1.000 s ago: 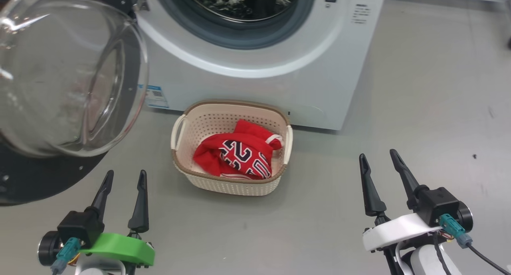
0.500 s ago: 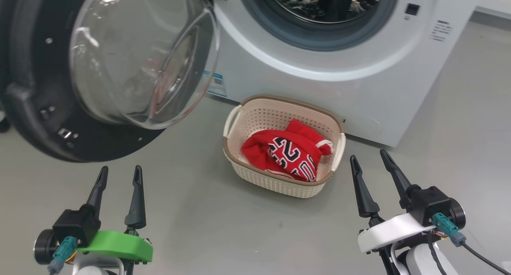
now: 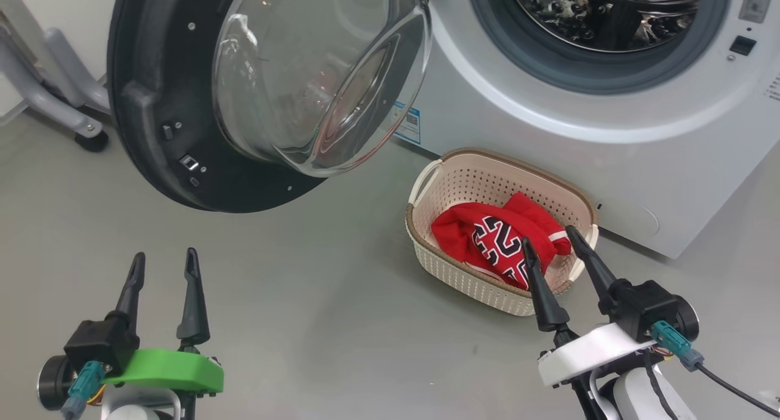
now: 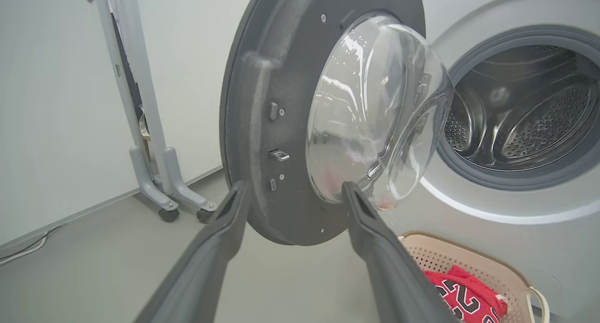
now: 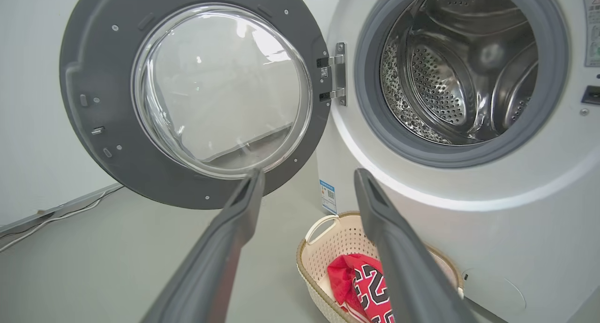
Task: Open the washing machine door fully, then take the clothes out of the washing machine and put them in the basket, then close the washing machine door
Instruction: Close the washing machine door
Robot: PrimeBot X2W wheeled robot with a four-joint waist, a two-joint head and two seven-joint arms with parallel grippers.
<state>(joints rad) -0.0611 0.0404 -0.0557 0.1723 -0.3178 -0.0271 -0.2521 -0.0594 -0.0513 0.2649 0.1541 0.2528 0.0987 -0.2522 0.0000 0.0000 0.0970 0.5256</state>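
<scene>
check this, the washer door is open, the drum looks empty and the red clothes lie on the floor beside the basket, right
One slip: the red clothes lie inside the basket, not on the floor; the head view shows it. The door is open and the drum looks empty.

Smooth pale grey floor (image 3: 317, 298), evenly lit, plain white wall (image 4: 47, 102), pale grey tubular metal stand (image 4: 140, 173) on small black castor wheels (image 4: 168, 215) beside the wall, thin pale cable (image 4: 23, 253) along the wall's foot
</scene>
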